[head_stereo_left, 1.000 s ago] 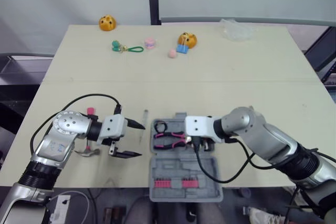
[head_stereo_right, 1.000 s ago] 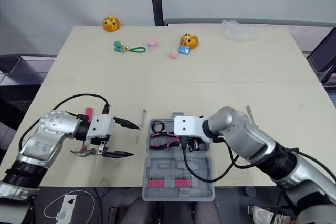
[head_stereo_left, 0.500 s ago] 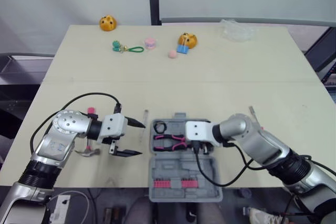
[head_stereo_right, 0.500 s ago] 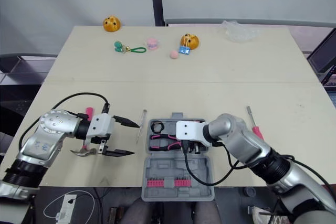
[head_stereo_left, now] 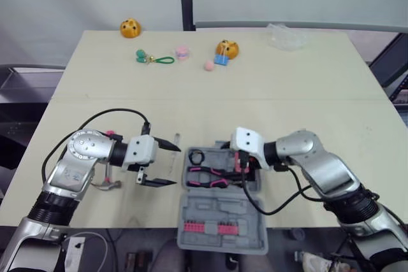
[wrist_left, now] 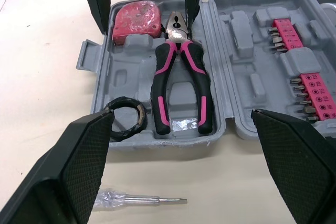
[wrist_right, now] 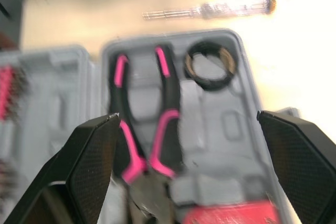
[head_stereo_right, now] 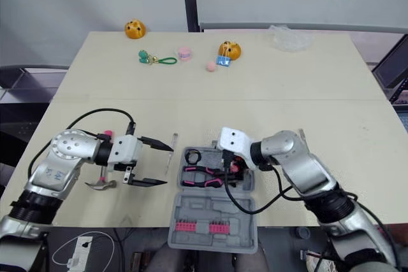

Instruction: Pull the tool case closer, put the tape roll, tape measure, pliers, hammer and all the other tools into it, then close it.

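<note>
The grey tool case (head_stereo_left: 217, 213) lies open at the table's front edge. Pink-handled pliers (head_stereo_left: 207, 175), a black tape roll (head_stereo_left: 194, 155) and a pink tape measure (wrist_left: 132, 18) lie in its tray. My right gripper (head_stereo_left: 245, 165) hovers open over the tray's right end, above the tape measure, with nothing between its fingers. My left gripper (head_stereo_left: 177, 165) stands open just left of the case. A clear screwdriver (head_stereo_left: 174, 151) lies on the table below its fingers. The hammer (head_stereo_left: 108, 185) is on the table, partly under my left arm.
The case lid with pink bits (head_stereo_left: 207, 226) reaches over the table's front edge. A second screwdriver's tip (head_stereo_right: 301, 134) pokes out behind my right forearm. Two orange toys (head_stereo_left: 130, 27), a green keyring (head_stereo_left: 153, 59) and a plastic bag (head_stereo_left: 285, 35) lie far back.
My right gripper has opened, let go of the pliers and drawn back to the right; the pliers stay in the tray. My left arm has edged towards the case.
</note>
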